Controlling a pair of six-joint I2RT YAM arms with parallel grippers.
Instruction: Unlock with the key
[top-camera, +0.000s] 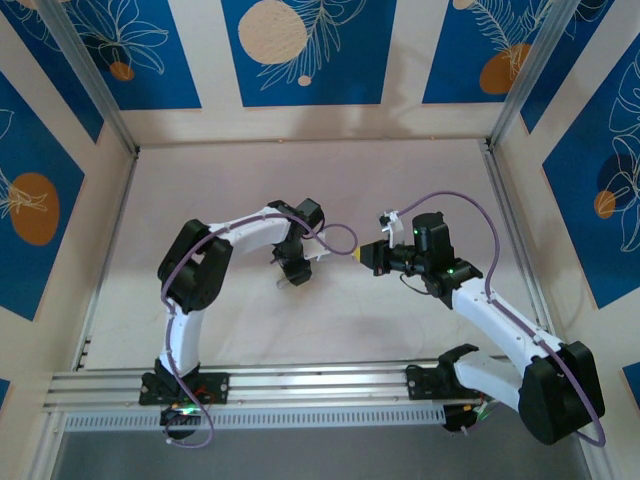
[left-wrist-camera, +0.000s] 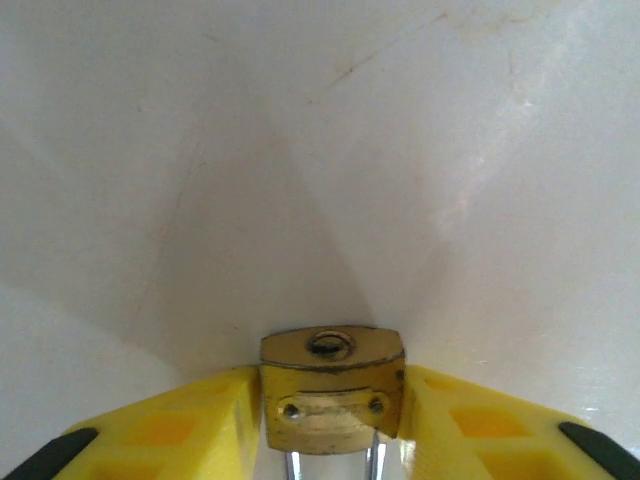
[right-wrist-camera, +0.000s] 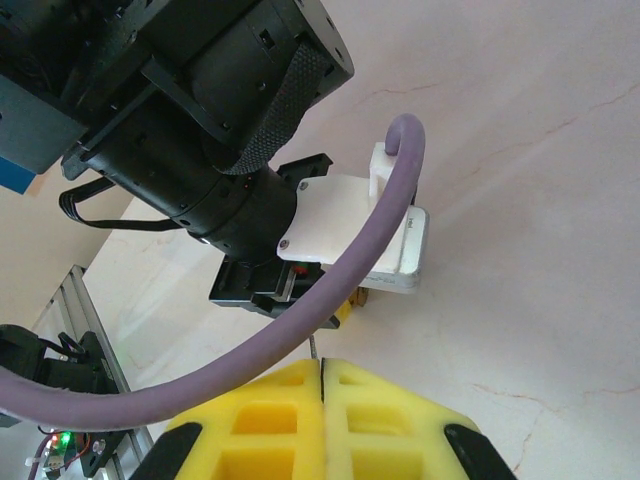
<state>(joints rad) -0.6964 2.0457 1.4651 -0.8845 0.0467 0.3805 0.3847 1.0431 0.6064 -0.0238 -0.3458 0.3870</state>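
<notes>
Noted key (right-wrist-camera: 312, 347) pinched in closed right gripper (right-wrist-camera: 322, 372), protruding at 12 o'clock; padlock (left-wrist-camera: 332, 368) between closing fingers of left gripper (left-wrist-camera: 332, 395).

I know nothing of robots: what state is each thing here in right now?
Small brass padlock with silver shackle: not yet gripped, keyhole empty, both shackle legs meeting the body.
Slim grey metal key: gripped, thin tip poking out, not yet in the lock.
Left tool: closing on the padlock.
Right tool: shut on the key.
</notes>
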